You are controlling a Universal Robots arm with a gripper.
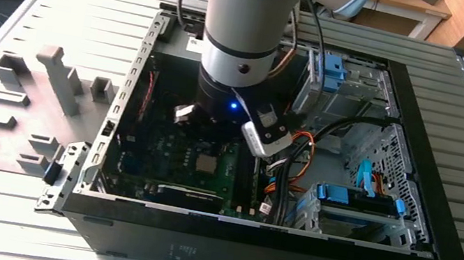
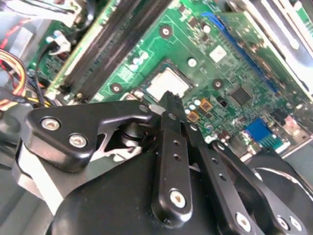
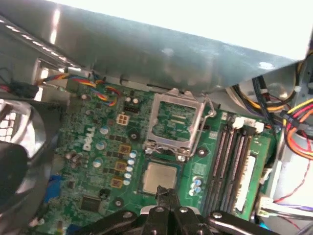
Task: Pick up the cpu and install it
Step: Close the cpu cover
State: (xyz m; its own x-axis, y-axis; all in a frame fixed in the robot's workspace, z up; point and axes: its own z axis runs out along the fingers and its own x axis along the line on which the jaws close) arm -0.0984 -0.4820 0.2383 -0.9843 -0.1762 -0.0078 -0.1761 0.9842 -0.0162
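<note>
Black end effector point(image 3: 165, 192), tips pinched together & empty, just over small silver-grey square cpu point(image 3: 159, 175); looks seated, so keep vertical, no side-drag.

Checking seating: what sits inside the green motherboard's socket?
The flat silver-grey square cpu lies in it. Whatever lies beneath it is covered; the black fingers hide one edge.

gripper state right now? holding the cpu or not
Gripper: closed, holding nothing; the cpu lies just beyond its tips.
</note>
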